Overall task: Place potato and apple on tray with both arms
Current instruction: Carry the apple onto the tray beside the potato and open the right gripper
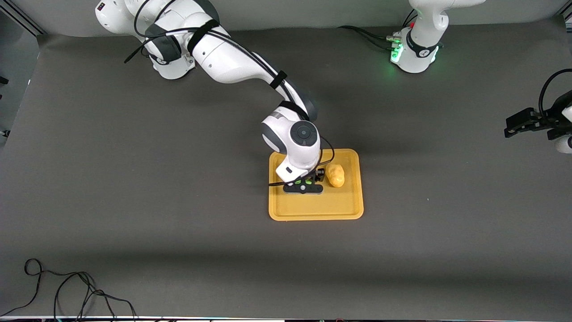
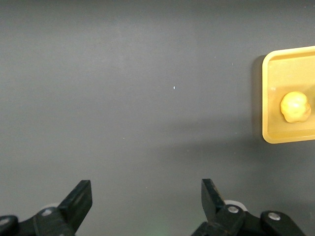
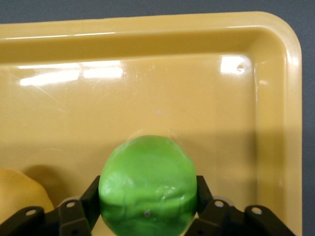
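The orange-yellow tray [image 1: 313, 210] lies mid-table. The yellow-tan potato [image 1: 335, 175] rests on it, toward the left arm's end. My right gripper [image 1: 304, 185] is low over the tray beside the potato, with the green apple [image 3: 147, 182] between its fingers. Both fingers [image 3: 91, 196] press the apple's sides just above the tray floor [image 3: 172, 98]. An edge of the potato [image 3: 19, 196] shows beside them. My left gripper [image 2: 147, 199] waits open and empty over bare mat at the left arm's end [image 1: 514, 127]; from there the tray [image 2: 275, 98] and potato [image 2: 295, 106] show farther off.
A dark grey mat [image 1: 178, 201] covers the whole table. A loose black cable [image 1: 67, 290] lies at the edge nearest the front camera, toward the right arm's end. The right arm [image 1: 232, 62] stretches from its base over the mat to the tray.
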Tool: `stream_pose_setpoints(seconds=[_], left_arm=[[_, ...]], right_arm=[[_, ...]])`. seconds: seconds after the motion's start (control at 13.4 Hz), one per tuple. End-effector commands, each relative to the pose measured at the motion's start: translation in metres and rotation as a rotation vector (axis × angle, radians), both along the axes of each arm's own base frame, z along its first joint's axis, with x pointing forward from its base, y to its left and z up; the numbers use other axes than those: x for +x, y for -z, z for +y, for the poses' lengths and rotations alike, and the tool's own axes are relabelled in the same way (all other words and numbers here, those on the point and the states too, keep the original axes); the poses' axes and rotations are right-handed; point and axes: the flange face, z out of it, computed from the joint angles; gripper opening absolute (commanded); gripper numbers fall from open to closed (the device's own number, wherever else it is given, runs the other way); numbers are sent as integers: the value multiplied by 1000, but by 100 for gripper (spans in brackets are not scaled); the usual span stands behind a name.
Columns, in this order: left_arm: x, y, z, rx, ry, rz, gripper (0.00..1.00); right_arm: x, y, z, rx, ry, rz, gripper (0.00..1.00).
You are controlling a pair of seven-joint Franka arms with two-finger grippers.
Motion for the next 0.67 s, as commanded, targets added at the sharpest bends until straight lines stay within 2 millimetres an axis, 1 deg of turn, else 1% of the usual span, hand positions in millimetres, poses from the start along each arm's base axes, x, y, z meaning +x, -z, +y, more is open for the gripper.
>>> stream_pose_setpoints(seconds=[0.0,0.07,0.22,0.3,0.37,0.45,0.52,0.6], left_arm=[[2,-4,2,9,10,-7,100],[2,-4,2,9,11,-7,100],[2,-4,2,10,11,-7,99],[2,-4,2,10,11,-7,99],[2,-4,2,10,11,-7,99],[2,-4,2,10,11,-7,99],[2,-3,1,10,13,-5,99],[2,-4,1,10,13,-8,99]], right_arm=[[4,-10,6,16,16,-28,100],[7,-18,3,18,21,-26,100],[10,-65,0,21,34,-24,100],[12,-99,-5,20,40,-24,100],[17,-137,-18,18,55,-20,100],[22,-178,-34,23,76,-17,100],[29,-215,-55,28,88,-17,100],[36,-246,-76,28,73,-15,100]])
